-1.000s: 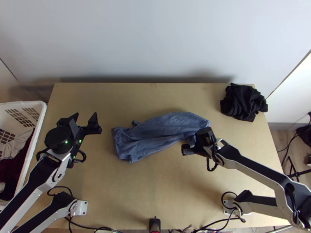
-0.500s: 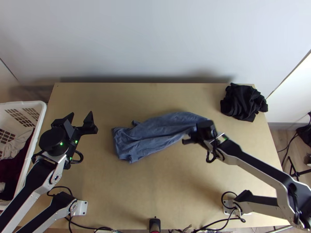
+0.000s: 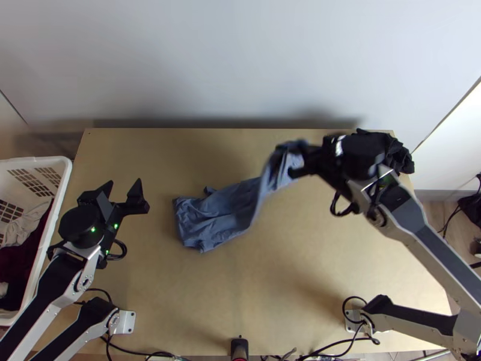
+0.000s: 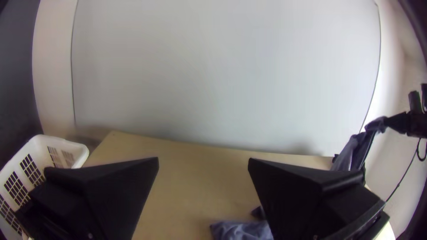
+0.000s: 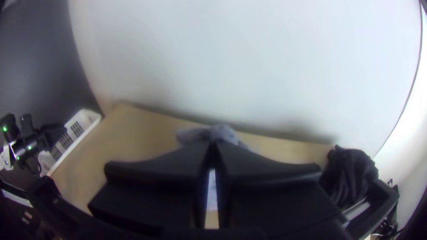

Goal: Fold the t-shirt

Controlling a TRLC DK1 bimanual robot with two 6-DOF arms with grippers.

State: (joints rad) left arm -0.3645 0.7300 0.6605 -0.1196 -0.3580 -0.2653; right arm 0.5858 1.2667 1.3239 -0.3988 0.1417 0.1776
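Note:
The blue t-shirt [image 3: 219,219] lies bunched lengthwise on the middle of the table, its right part lifted off the wood. My right gripper [image 3: 294,157] is up over the table's back right, shut on that raised end. In the right wrist view the fingertips of my right gripper [image 5: 213,144] meet on the cloth [image 5: 222,132]. My left gripper [image 3: 129,192] stands open left of the shirt, apart from it. The left wrist view shows a wide gap in my left gripper [image 4: 203,161], with a shirt edge [image 4: 240,230] on the table and the raised cloth [image 4: 353,149] farther off.
A black bunched cloth [image 3: 400,157] lies at the table's back right corner, partly behind the right arm. A white basket [image 3: 65,180] with clothes stands beyond the left edge of the table [image 3: 162,289]. A wall rises behind the table.
My right gripper has moved up and toward the back right, lifting the shirt's right end off the table. The left arm has shifted slightly left.

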